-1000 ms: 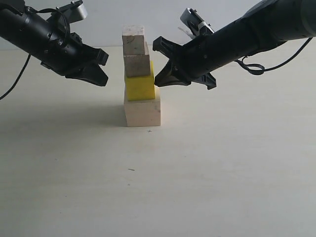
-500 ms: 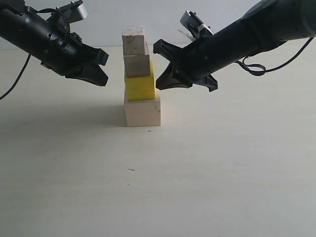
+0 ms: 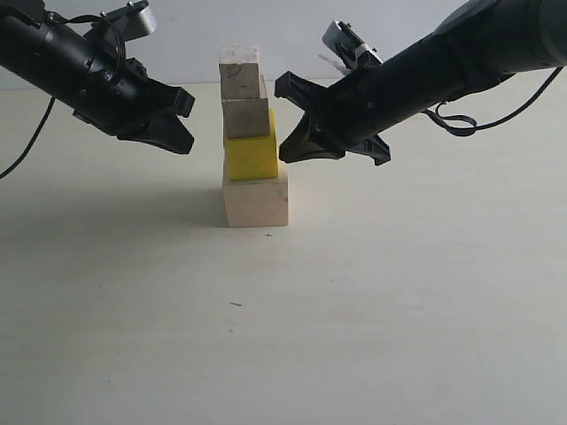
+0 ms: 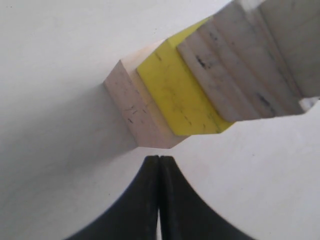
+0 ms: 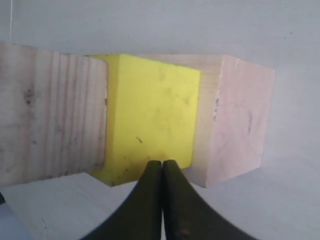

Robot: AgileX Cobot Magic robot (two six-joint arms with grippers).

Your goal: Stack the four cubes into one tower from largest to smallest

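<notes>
The tower stands mid-table. From the bottom it is the largest pale wood cube (image 3: 256,200), the yellow cube (image 3: 252,155), the layered-grain wood cube (image 3: 246,117) and the smallest cube (image 3: 240,72), each set a little off-centre. My left gripper (image 3: 188,146) hovers shut and empty to the tower's left, clear of it. Its wrist view shows the shut tips (image 4: 159,159) pointing at the pale base cube (image 4: 135,110) and yellow cube (image 4: 180,95). My right gripper (image 3: 285,155) is shut and empty. Its tips (image 5: 162,162) sit right at the yellow cube's (image 5: 150,110) side; contact cannot be told.
The pale tabletop (image 3: 283,336) stretches bare in front of the tower, with a white wall behind. Black cables trail from both arms at the far left and far right.
The right arm has shifted very slightly beside the tower. The cubes and the left arm have not moved.
</notes>
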